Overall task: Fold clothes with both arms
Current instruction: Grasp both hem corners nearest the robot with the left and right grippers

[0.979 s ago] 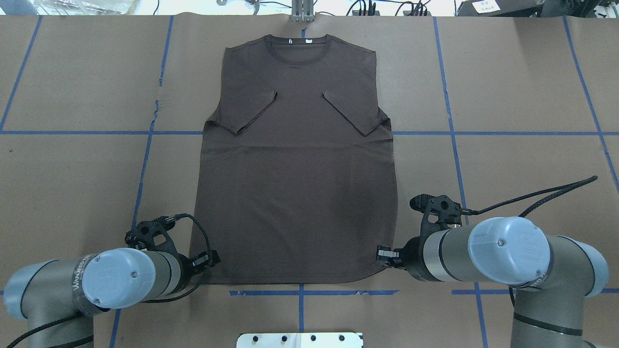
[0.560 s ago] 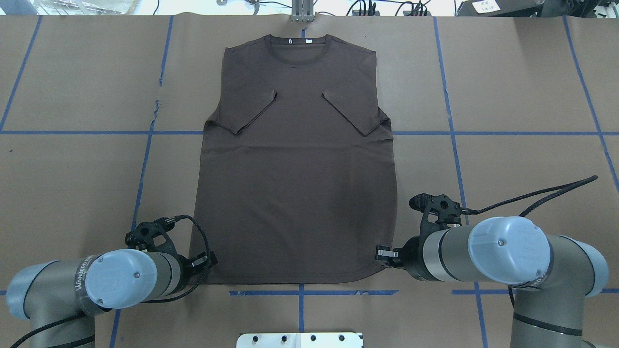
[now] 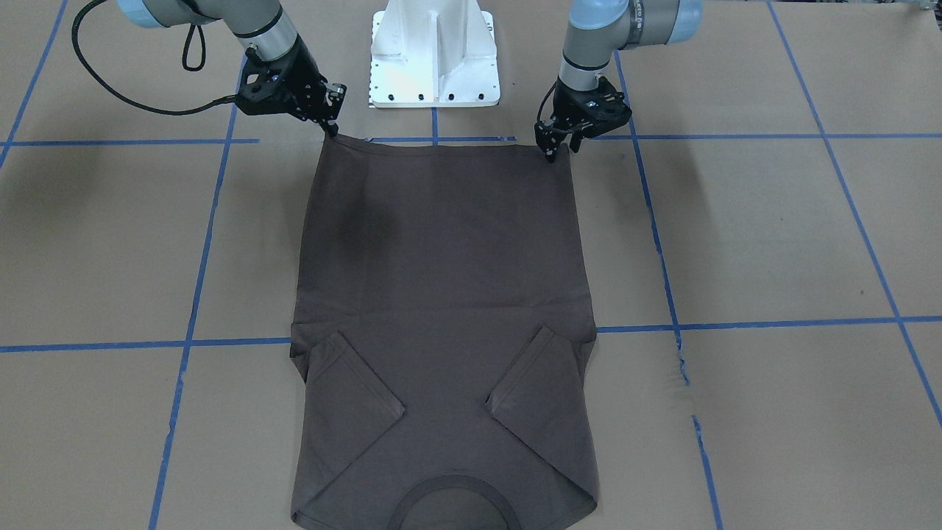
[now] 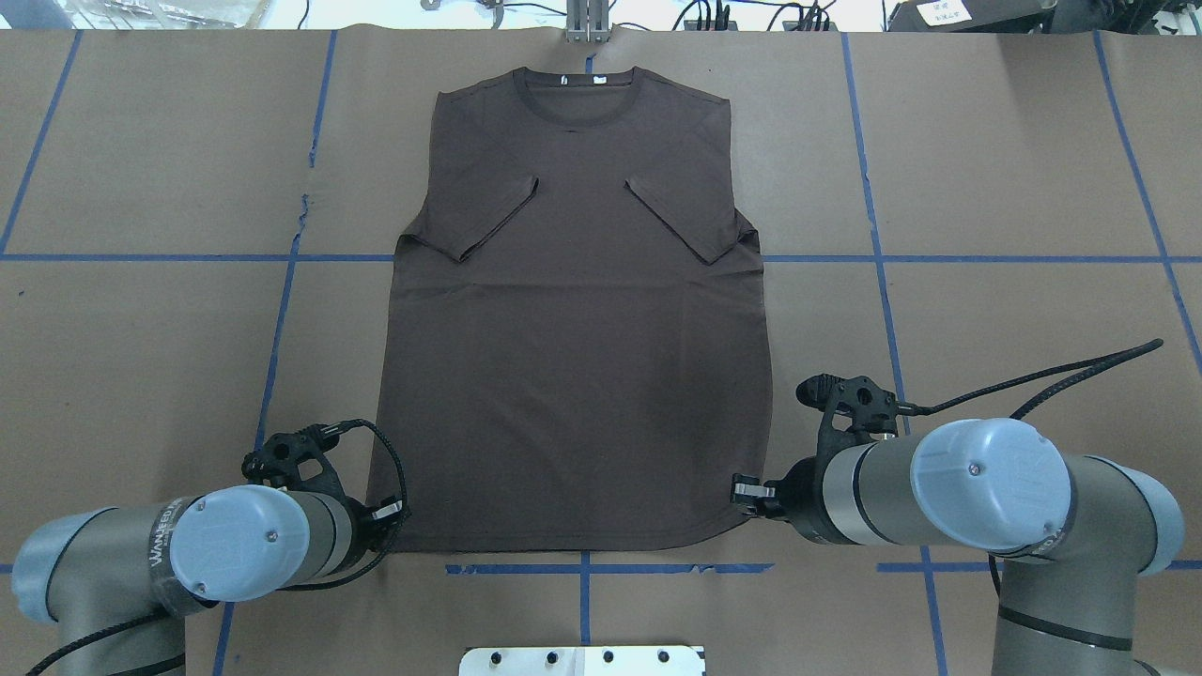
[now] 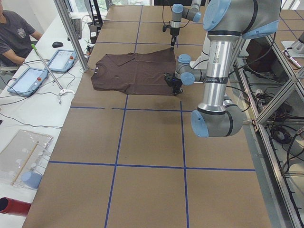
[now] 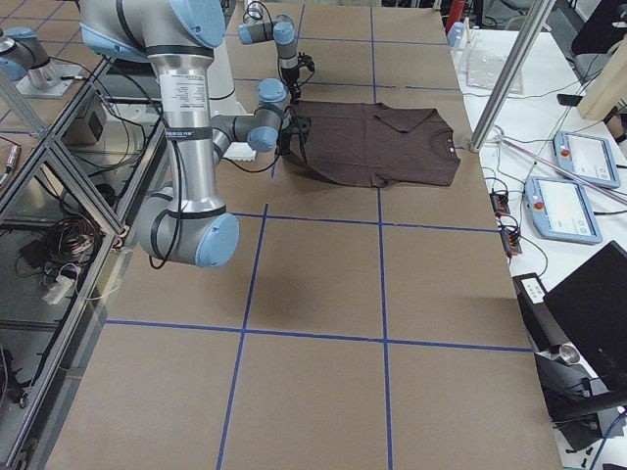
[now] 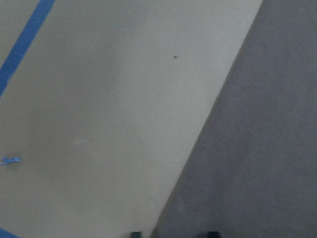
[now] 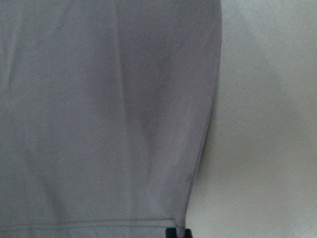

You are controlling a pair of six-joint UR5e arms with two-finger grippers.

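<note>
The dark brown T-shirt (image 4: 573,357) lies spread on the brown paper, its near right hem corner held up, collar at the far end and both sleeves folded inward; the front view shows the same T-shirt (image 3: 441,250). My left gripper (image 3: 559,149) stands open at the near left hem corner, its fingertips (image 7: 136,234) astride the shirt's edge (image 7: 257,148). From overhead the wrist half hides this left gripper (image 4: 392,516). My right gripper (image 3: 333,131) is shut on the near right hem corner (image 8: 99,109), and overhead the right gripper (image 4: 744,492) meets the cloth's edge.
The white pedestal base (image 3: 434,55) stands just behind the hem between the arms. Blue tape lines (image 4: 582,569) cross the paper. Beyond the collar end a metal pole (image 5: 71,33) rises, with tablets (image 5: 26,80) and a seated person (image 5: 16,33) past it.
My left gripper has moved down a little, closing in on the hem corner. The right arm and the shirt have not moved.
</note>
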